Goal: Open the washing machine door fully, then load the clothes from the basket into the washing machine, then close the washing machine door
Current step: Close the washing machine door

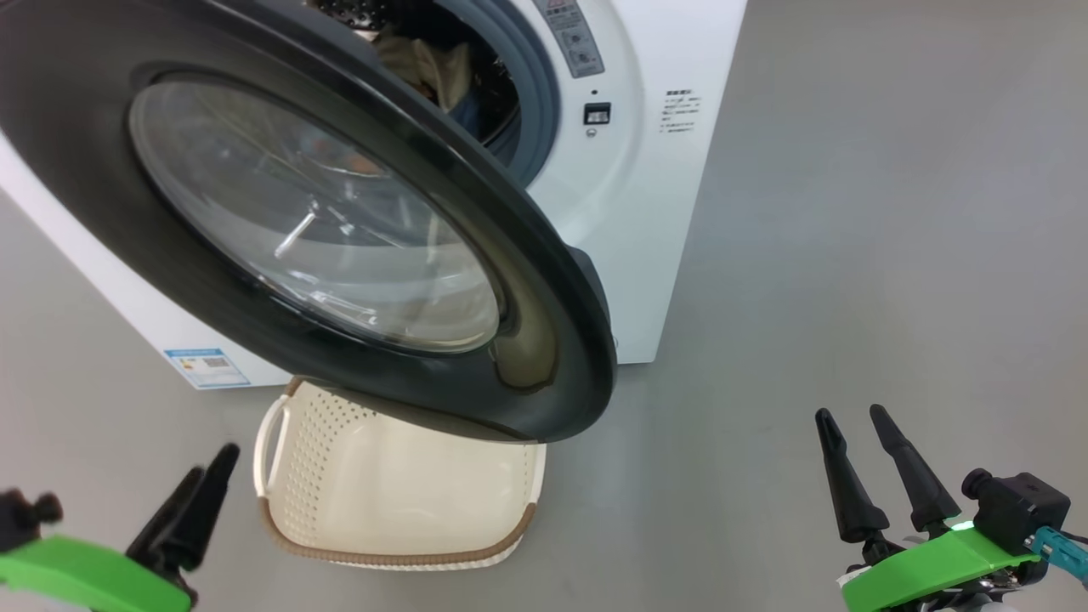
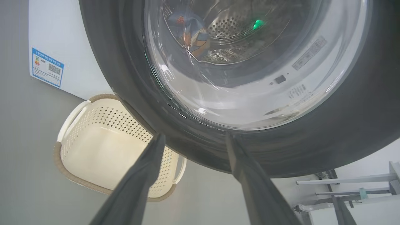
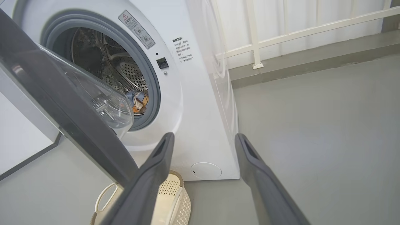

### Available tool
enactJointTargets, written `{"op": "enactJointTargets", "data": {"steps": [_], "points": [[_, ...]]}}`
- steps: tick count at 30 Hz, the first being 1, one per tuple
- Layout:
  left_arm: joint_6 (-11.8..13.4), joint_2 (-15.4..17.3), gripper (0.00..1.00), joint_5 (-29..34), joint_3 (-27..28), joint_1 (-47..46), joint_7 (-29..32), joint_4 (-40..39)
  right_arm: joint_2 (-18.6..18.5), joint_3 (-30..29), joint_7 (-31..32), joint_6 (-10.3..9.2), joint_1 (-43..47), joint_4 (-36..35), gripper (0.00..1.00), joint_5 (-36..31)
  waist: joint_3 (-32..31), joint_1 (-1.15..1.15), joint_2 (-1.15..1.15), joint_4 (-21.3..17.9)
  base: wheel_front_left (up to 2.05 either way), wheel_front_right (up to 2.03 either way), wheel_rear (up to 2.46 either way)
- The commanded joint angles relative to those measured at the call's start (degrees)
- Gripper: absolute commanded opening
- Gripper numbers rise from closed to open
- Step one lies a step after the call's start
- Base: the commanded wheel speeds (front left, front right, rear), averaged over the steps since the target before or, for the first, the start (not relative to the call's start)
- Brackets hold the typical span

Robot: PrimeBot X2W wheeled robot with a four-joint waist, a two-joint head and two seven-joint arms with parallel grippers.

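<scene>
Left pincer (image 2: pixel 194 137) hangs spread and unladen at the near left, just before the washing machine door (image 1: pixel 314 221), which stands partly swung out over the basket (image 1: pixel 323 459) on the floor (image 1: pixel 850 255). Right pincer (image 1: pixel 850 412) is spread too, near right. Clothes (image 3: pixel 139 100) lie inside the washing machine (image 1: pixel 663 212), in its drum (image 3: pixel 128 72).

I count one washing machine (image 1: pixel 646 212), one door (image 1: pixel 85 170), one basket (image 1: pixel 399 557) and one blue label sticker (image 1: pixel 206 367). Two grippers are mine: one left gripper (image 1: pixel 212 463), one right gripper (image 1: pixel 850 414). The clothes (image 3: pixel 139 100) show as one bundle, its pieces uncountable.
</scene>
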Motion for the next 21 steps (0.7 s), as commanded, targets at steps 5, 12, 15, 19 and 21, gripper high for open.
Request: {"op": "enactJointTargets", "data": {"steps": [5,12,15,19,21], "points": [[-0.2,4.2,1.00,4.2,-3.6,-0.6,-10.7,2.6,-1.1,1.2,-0.3,0.14,0.2,-1.1,1.00,-0.2,-0.3,0.00,0.00,-1.6,0.00,0.00,0.00],[-0.2,5.2,1.00,12.1,-10.2,-2.1,-20.2,9.8,-1.1,1.1,-0.3,0.14,0.2,-0.9,1.00,-0.1,-0.7,0.00,0.00,-3.3,0.00,0.00,0.00],[-0.2,2.8,1.00,19.6,-6.3,-2.8,-20.4,11.0,-1.1,0.8,-0.3,0.14,0.2,-1.0,1.00,-0.1,-0.6,0.00,0.00,-3.6,0.00,0.00,0.00],[-0.2,-3.3,1.00,32.1,1.8,-1.0,-20.4,10.0,-1.0,0.3,-0.3,0.14,-0.1,-1.2,1.00,-0.2,-0.4,0.00,0.00,-4.1,0.00,0.00,0.00],[-0.2,-5.6,1.00,36.4,4.7,0.0,-20.4,9.2,-0.9,0.2,-0.3,0.14,0.0,-1.3,1.00,-0.2,-0.4,0.00,0.00,-4.2,0.00,0.00,0.00]]}}
